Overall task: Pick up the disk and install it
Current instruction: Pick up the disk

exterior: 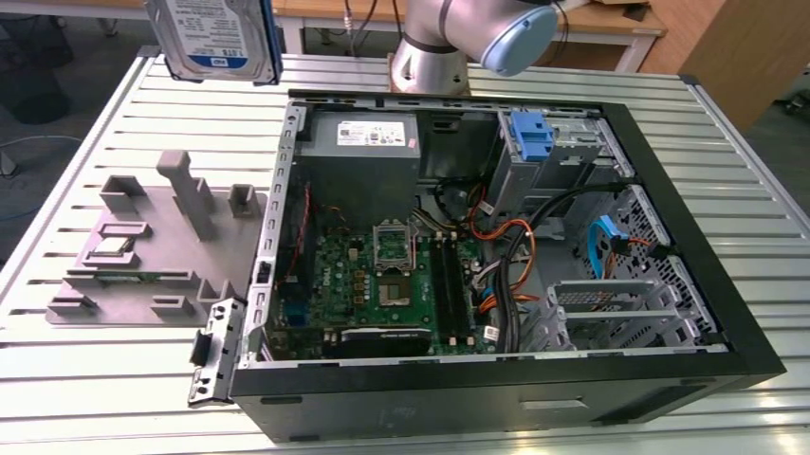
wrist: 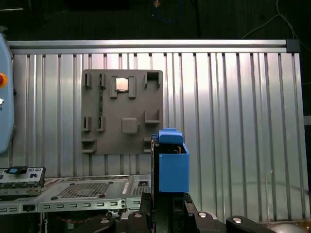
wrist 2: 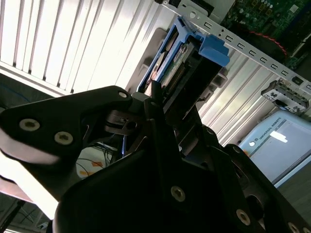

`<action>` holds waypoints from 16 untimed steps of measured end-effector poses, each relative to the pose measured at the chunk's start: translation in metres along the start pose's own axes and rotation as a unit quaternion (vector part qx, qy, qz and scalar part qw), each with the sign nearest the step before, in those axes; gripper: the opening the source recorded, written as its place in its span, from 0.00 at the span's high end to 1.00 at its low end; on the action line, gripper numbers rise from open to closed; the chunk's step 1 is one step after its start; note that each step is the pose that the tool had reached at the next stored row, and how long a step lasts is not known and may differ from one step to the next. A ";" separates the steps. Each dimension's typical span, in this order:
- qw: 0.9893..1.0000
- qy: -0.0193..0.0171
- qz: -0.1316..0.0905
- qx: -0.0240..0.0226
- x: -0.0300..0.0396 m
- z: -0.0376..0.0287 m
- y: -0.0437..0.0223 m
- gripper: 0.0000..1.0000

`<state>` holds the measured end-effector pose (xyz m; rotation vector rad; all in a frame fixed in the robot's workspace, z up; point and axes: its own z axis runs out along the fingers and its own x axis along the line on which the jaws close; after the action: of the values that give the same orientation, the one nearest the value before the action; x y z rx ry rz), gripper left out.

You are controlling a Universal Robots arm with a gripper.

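- The pincer (wrist: 167,208) is clenched on the disk (exterior: 212,38). In both wrist views its black fingers (wrist 2: 151,99) clamp one end of the drive.
- In the exterior view, the disk hangs in the air above the far corner of the table (exterior: 114,379), on the exterior view's left. It is outside the computer case (exterior: 506,389), with its label facing the camera.
- In the first wrist view, the disk's blue carrier frame (wrist: 171,165) stands on edge, rising out of the pincer.
- The case lies open on the table. It holds a green motherboard (exterior: 379,280), a grey power supply (exterior: 364,135), loose cables (exterior: 506,251) and a bare blue bracket (exterior: 532,135) seated in a far drive bay.
- A grey fixture tray (exterior: 139,275) lies on the table beside the case. One of its pockets holds a small square chip (exterior: 112,248).
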<state>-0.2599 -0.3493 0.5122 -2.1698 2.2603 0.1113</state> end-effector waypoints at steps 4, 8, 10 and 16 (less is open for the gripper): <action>1.000 0.000 0.000 0.000 -0.0003 -0.0003 -0.0068 0.65; 1.000 0.000 0.000 0.000 -0.0006 -0.0006 -0.0138 0.65; 1.000 0.000 0.000 0.000 -0.0008 -0.0008 -0.0177 0.65; 1.000 0.000 0.000 0.000 -0.0013 -0.0014 -0.0313 0.65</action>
<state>-0.2285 -0.3493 0.5122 -2.1702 2.2609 0.1123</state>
